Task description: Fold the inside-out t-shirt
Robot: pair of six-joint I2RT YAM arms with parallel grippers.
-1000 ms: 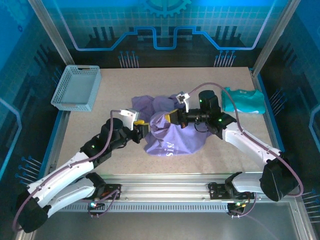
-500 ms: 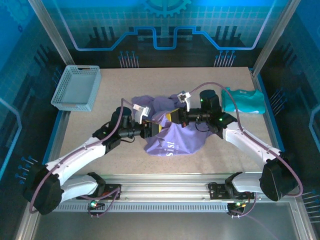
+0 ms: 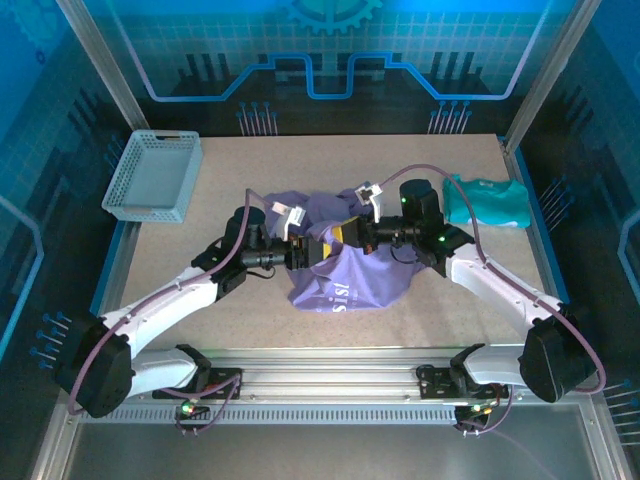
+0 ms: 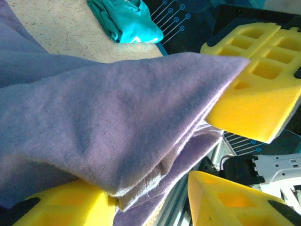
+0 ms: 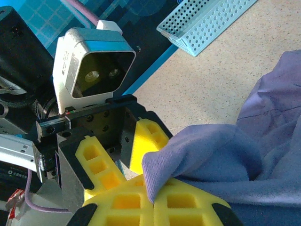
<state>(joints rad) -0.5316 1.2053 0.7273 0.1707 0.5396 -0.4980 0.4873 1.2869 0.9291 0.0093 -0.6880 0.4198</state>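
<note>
Lavender cloth is what both arms are working on now. Over the last second my left gripper (image 3: 315,252) has slid in from the left side of the heap toward the middle of the overhead frame. It now sits nose to nose with the right gripper (image 3: 343,236).

The right gripper is clamped on a raised fold of the inside-out t-shirt (image 3: 345,285), and its own wrist view shows the cloth edge nipped between closed pads. The left one stands partly open. In its wrist view the same fold runs between its fingers (image 4: 66,205), lying over the lower-left one and clear of the other, so it has nothing gripped yet.

I read this as a handover or a second grasp being set up on that fold. Folding proper has not begun.

The shirt is a crumpled mound at the centre of the table (image 3: 420,160), bunched toward the top of the frame and spreading into a rounded lobe toward the bottom. Faint pale lettering shows near that lower edge. No sleeve or hem is laid out flat.

A teal garment (image 3: 487,203) lies well apart at the right, and the mesh basket (image 3: 152,177) sits at the upper left.
</note>
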